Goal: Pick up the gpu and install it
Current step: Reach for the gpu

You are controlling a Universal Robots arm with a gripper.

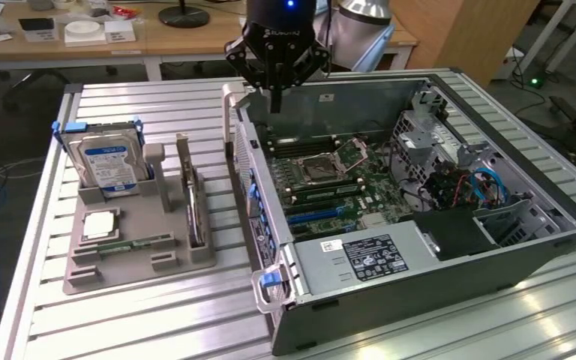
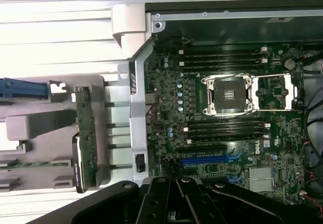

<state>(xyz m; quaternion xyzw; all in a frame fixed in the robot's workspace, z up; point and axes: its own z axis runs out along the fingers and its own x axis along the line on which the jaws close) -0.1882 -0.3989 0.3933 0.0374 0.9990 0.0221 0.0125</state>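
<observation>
- At the near part of the worktop point(image 1: 148, 322), on the exterior view's left, you see the grey holder point(image 1: 133, 262). The gpu point(image 1: 192, 206) stands on its edge in a slot of it, untouched. The hard drive point(image 1: 108, 163) stands upright near it.
- Just beside the holder, on the exterior view's right, lies the open computer case point(image 1: 418, 289). Its motherboard point(image 1: 328, 184) faces up, and the blue slot point(image 1: 313, 215) looks free.
- Farther back, the gripper point(image 1: 276, 109) hangs above the rear edge of the case, well apart from the gpu. Its fingers point(image 1: 276, 97) are pressed together and hold nothing.
- I judge that the step in hand is the approach for the pick; no part of the install is done.
- For the pick, you need the fingers opened enough for the thin card and brought over its top edge, in line with the board, so that they do not knock the holder.
</observation>
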